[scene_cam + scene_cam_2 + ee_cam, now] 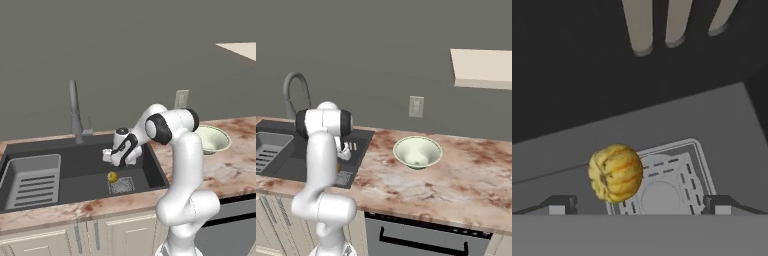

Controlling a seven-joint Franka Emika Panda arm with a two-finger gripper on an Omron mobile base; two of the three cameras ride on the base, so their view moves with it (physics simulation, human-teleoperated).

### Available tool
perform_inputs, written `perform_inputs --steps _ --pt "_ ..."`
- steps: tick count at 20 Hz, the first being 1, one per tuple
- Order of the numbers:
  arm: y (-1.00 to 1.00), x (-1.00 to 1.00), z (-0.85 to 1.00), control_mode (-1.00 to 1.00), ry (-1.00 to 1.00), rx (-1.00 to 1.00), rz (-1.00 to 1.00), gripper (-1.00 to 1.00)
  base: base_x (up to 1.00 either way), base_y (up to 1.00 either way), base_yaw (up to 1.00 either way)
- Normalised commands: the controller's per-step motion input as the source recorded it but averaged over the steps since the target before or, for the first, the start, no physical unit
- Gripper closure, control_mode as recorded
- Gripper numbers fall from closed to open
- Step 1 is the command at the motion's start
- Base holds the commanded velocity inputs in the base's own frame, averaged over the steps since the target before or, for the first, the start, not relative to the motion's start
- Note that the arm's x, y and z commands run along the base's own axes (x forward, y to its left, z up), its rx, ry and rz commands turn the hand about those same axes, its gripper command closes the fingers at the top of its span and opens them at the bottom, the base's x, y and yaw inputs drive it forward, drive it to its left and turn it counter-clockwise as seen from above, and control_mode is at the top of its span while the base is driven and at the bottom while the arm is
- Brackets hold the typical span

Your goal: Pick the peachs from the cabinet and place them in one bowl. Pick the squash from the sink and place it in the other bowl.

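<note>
Left base view: sink [60, 172] set in marbled counter [235, 165], rack [32, 181] at its left end, faucet [75, 112] behind. Pale bowl [212, 139] on counter right of sink. Gripper [114, 159] poised above basin, jaws spread wide, holding nothing. Squash [113, 176] on sink floor, touching drain grate [121, 185].

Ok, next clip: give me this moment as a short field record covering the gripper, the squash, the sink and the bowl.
gripper: open, hanging above the sink floor, tips either side of the squash and drain in the hand view
squash: small, yellow, ribbed, on the sink floor at the drain's edge, not gripped
sink: dark basin; slotted rack at its left end
bowl: on the counter right of the sink
</note>
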Motion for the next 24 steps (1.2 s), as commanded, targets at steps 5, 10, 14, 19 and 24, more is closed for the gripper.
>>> perform_inputs --steps 5,10,14,19,24 --pt "0.0 0.59 -0.06 -1.0 0.0 0.0 0.0 -1.0 0.0 0.0 0.0" --pt "0.15 -0.09 -0.02 -1.0 0.0 0.0 0.05 -1.0 0.0 0.0 0.0" --pt "0.39 -0.31 -0.08 -1.0 0.0 0.0 0.02 -1.0 0.0 0.0 0.0" --pt "0.04 -0.18 -0.22 -1.0 0.03 0.0 -0.01 -1.0 0.0 0.0 0.0" --pt "0.0 0.0 -0.01 -1.0 0.01 0.0 0.0 -1.0 0.0 0.0 0.0"
